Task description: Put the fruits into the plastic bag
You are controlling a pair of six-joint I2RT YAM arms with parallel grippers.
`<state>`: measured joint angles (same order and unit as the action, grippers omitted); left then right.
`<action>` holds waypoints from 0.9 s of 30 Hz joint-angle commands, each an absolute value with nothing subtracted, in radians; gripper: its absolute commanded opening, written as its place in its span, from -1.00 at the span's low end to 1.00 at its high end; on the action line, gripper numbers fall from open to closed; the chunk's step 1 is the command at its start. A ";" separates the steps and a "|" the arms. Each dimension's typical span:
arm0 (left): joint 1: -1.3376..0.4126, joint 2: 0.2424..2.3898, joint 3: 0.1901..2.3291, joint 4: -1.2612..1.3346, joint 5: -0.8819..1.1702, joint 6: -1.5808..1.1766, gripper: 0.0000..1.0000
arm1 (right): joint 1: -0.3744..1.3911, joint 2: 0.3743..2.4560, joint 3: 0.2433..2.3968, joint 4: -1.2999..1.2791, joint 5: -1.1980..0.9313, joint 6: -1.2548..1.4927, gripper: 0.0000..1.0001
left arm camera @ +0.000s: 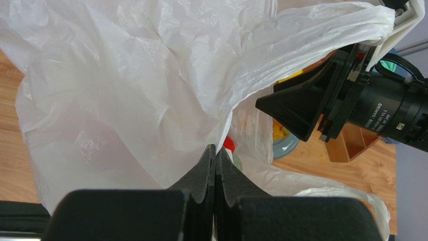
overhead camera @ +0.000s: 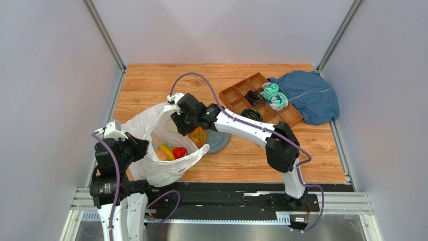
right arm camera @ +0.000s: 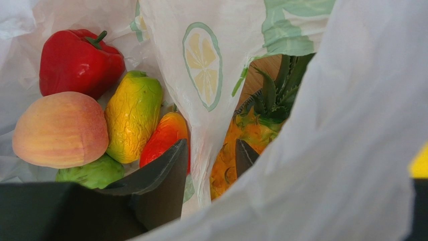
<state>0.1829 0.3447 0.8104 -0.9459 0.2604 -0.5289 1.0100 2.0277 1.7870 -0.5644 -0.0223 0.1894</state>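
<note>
The plastic bag (overhead camera: 150, 168), thin, white, crinkled and printed with green-rimmed lemon slices, slumps at 8 o'clock on the table (overhead camera: 251, 160). My left gripper (left arm camera: 215, 150) is clamped flat on its film. My right gripper (right arm camera: 211, 145) stands parted at the bag's 2 o'clock rim, with a fold between the fingers and the orange pineapple (right arm camera: 251, 130) beyond them; whether it grips, I cannot tell. Inside lie a peach (right arm camera: 58, 130), a mango (right arm camera: 133, 115) and a red pepper-shaped fruit (right arm camera: 75, 60). The white lettering on the camera lens (left arm camera: 382, 113) is small but partly readable.
</note>
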 commanded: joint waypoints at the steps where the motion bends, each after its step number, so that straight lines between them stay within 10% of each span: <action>1: 0.181 0.339 0.813 -0.922 0.264 -0.511 -1.00 | 1.002 2.037 1.835 -0.537 -0.043 0.181 -0.22; 14: 0.181 0.327 0.821 -0.933 0.219 -0.529 -1.00 | 1.000 1.957 1.779 -0.396 -0.107 0.219 -1.00; 27: 0.181 0.287 0.923 -0.943 0.081 -0.580 -1.00 | 1.000 1.867 1.877 -0.316 -0.187 0.314 -1.00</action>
<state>0.1829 0.2943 0.8360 -0.9623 0.1543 -0.5606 1.0046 1.9453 1.7836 -0.3977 -0.1543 0.2649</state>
